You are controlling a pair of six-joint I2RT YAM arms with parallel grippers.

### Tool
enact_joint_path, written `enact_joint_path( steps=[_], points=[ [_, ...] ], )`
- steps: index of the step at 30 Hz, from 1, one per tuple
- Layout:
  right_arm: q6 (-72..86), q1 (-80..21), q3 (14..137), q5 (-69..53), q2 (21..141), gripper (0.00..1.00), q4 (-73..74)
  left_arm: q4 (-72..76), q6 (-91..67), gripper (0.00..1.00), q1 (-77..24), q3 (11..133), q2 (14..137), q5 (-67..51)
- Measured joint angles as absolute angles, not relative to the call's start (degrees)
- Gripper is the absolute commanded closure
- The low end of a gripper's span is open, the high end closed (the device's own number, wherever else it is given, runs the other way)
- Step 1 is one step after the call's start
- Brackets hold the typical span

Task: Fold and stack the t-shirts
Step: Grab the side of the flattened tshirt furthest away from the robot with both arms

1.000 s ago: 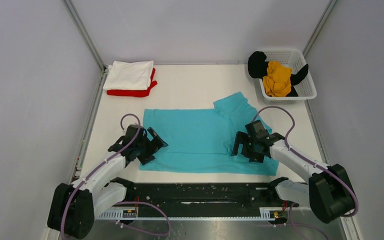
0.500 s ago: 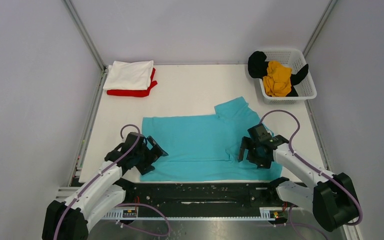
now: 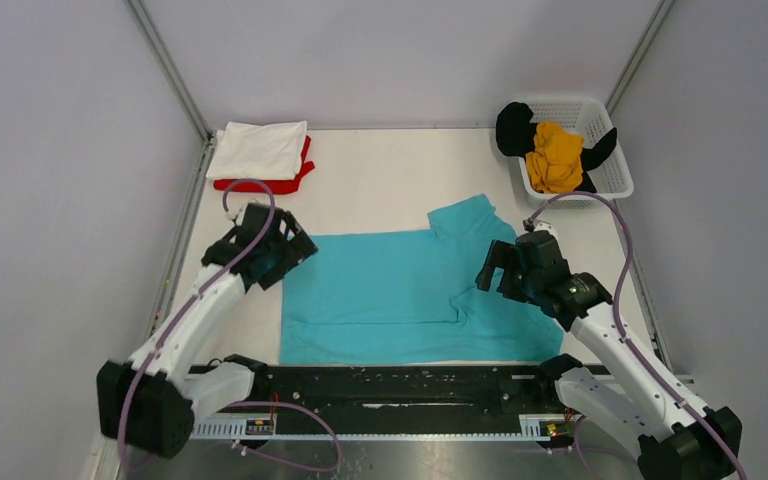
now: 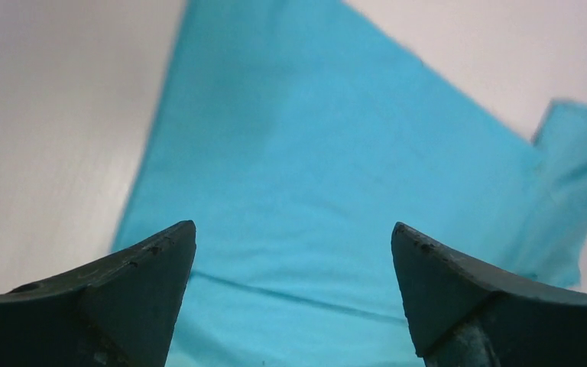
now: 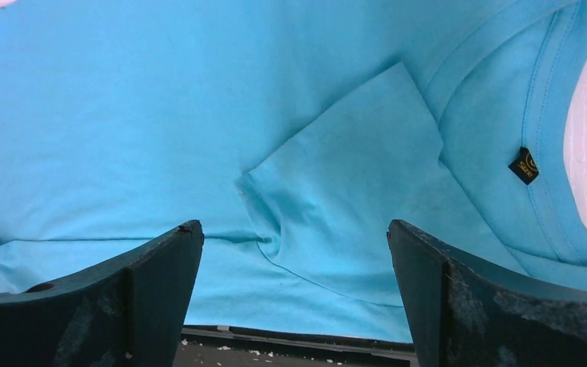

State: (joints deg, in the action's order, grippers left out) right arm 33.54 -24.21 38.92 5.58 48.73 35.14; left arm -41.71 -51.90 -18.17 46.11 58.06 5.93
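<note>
The turquoise t-shirt lies partly folded on the white table, its near edge at the front rail; it also shows in the left wrist view and the right wrist view, where a sleeve is folded in and the collar label shows. My left gripper is open and empty above the shirt's far left corner. My right gripper is open and empty above the shirt's right side by the folded sleeve. The white shirt lies folded on the red shirt at the far left. The mustard-yellow shirt and black shirt sit in the basket.
A white plastic mesh basket stands at the far right corner. A black rail runs along the table's near edge, under the shirt's hem. Grey walls enclose the table on three sides.
Both grippers rose and moved away from the near edge: the left to the shirt's far left corner, the right up over the folded sleeve. The shirt lies nearer the rail than before.
</note>
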Motion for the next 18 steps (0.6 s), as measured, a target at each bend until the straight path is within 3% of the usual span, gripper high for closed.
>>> enact_joint_path(
  steps=[5, 10, 18],
  points=[
    [32.64, -24.21, 38.96, 5.15, 49.32, 0.0, 33.5, -37.98, -47.31, 0.08, -8.97, 54.43, 75.83, 9.56],
    [31.68, -24.21, 38.79, 4.89, 52.25, 0.02, 32.84, -37.21, -43.68, 0.26, -4.23, 67.85, 95.9, 12.16],
    [30.63, -24.05, 38.68, 4.38, 55.16, 0.02, 32.14, -38.02, -40.71, 0.29, -2.07, 81.21, 113.91, 11.07]
  ],
)
